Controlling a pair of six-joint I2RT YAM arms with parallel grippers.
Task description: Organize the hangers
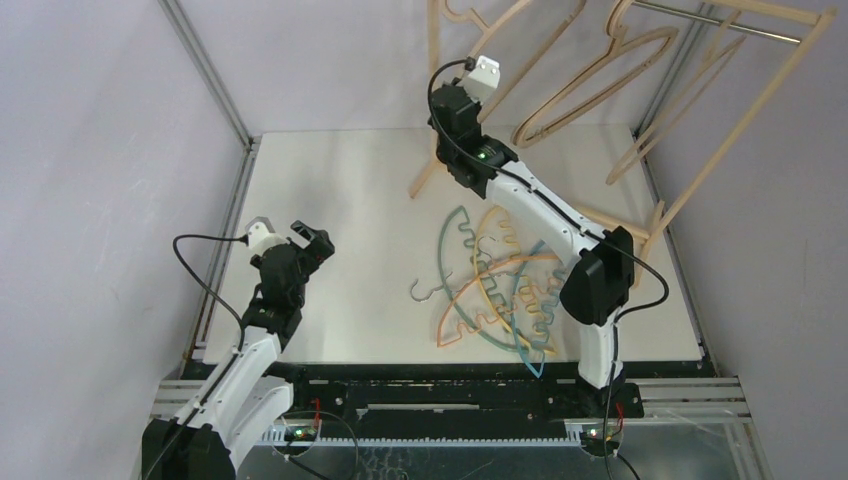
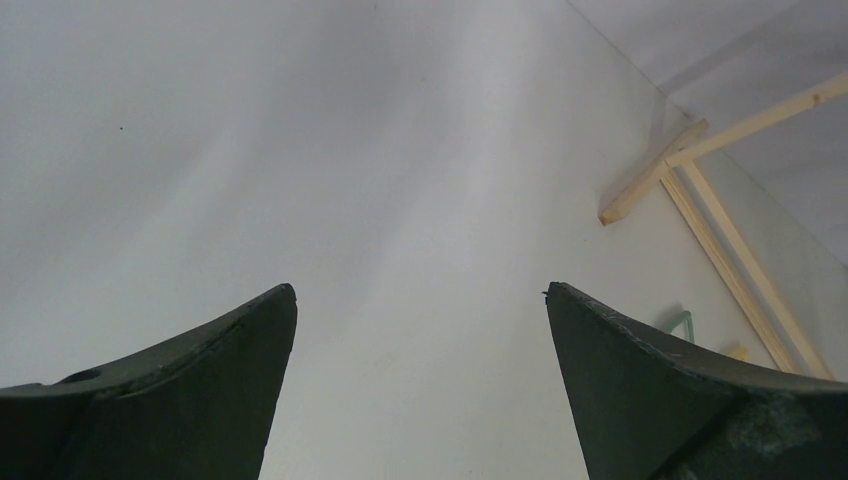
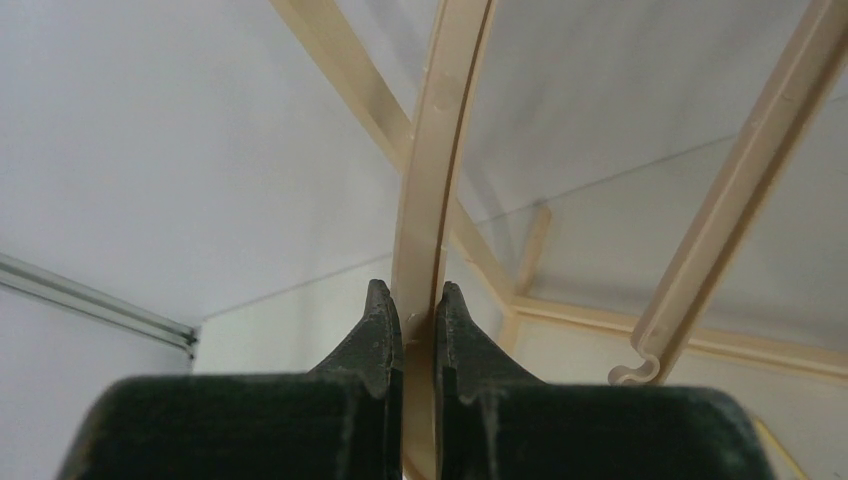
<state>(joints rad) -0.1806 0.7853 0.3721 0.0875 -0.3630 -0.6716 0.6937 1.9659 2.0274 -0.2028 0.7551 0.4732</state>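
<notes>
Beige wood sat pinched in the right gripper (image 3: pixel 418 300), whose jaws were pressed together on the thin edge of a wooden hanger (image 3: pixel 440 150), lifted high at the back of the table (image 1: pixel 340 200) beside the slanted leg of the rack (image 1: pixel 760 100). A second wooden hanger (image 3: pixel 730 190) hung just beside it, and more dangled under the metal rod (image 1: pixel 740 25). Whether the held hanger's hook was already over that rod could not be told, since the hook ran out of view. The step in hand looked like hanging this hanger on the rack. The next move would call for seating the hook on the rod, then opening the jaws without knocking its neighbours. The left gripper (image 2: pixel 420 295) had its jaws wide apart, held nothing and hovered over bare tabletop near the left edge. It was well apart from the tangled pile of coloured hangers (image 1: pixel 490 290) lying flat near the right arm's base, none of them sorted yet.
</notes>
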